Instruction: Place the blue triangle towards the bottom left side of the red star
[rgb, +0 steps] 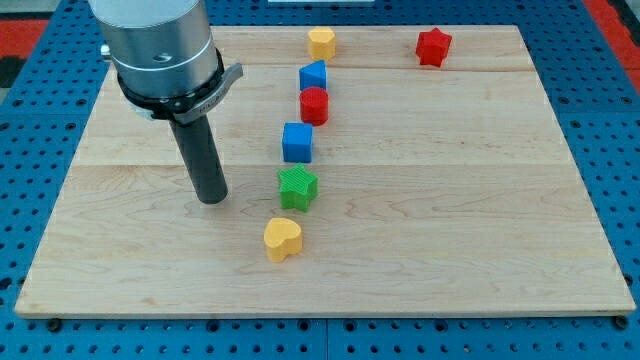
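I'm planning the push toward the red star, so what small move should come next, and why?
Probably swing my tip up to the left side of the blue triangle. The red star lies to the triangle's right, while my tip sits well below-left of it, beside the green block.

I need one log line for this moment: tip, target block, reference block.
my tip: left of green block, touching nothing | blue triangle: between yellow block and red block | red star: top right, apart

Star (433, 47) at top right, tool (212, 197) left (of cube (297, 188))
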